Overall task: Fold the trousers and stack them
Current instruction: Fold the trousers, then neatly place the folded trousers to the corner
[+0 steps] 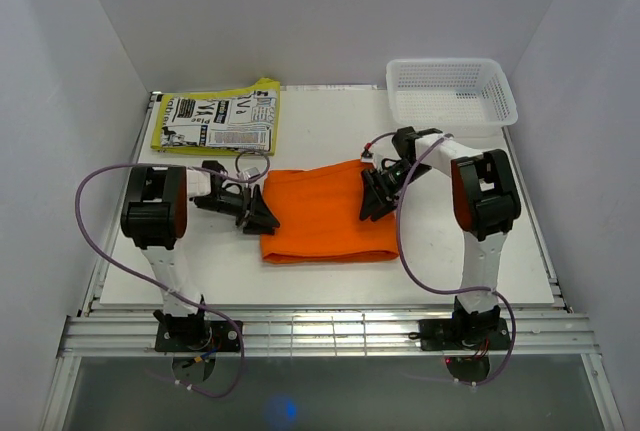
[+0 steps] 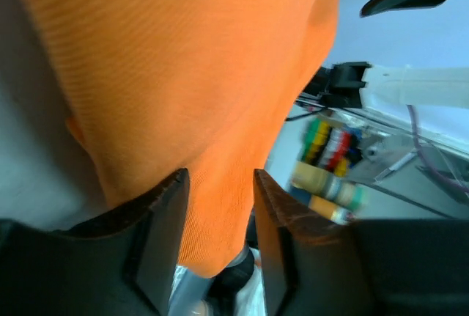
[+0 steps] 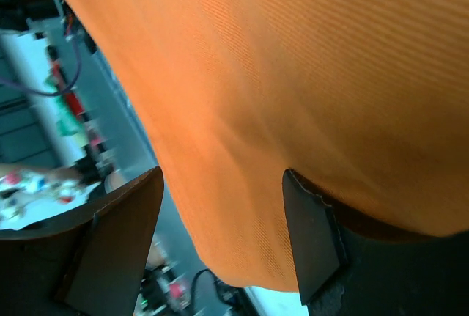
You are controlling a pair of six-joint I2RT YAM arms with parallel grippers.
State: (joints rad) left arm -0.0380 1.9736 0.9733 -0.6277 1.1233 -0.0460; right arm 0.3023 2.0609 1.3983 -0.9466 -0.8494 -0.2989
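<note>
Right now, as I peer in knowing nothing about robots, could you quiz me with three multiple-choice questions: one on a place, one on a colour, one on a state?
1. Where does the white basket stand?
A. At the far right corner of the table
B. At the near left corner
C. In the middle of the near edge

2. What colour are the trousers?
A. Blue
B. Orange
C. Grey

3. What state is the basket in?
A. Heaped with clothes
B. Tipped on its side
C. Upright and empty

Answers:
1 A, since the top view shows it against the back edge on the right.
2 B, since the cloth is bright orange in all three views.
3 C, since its opening faces up and only its own mesh floor shows inside.
</note>
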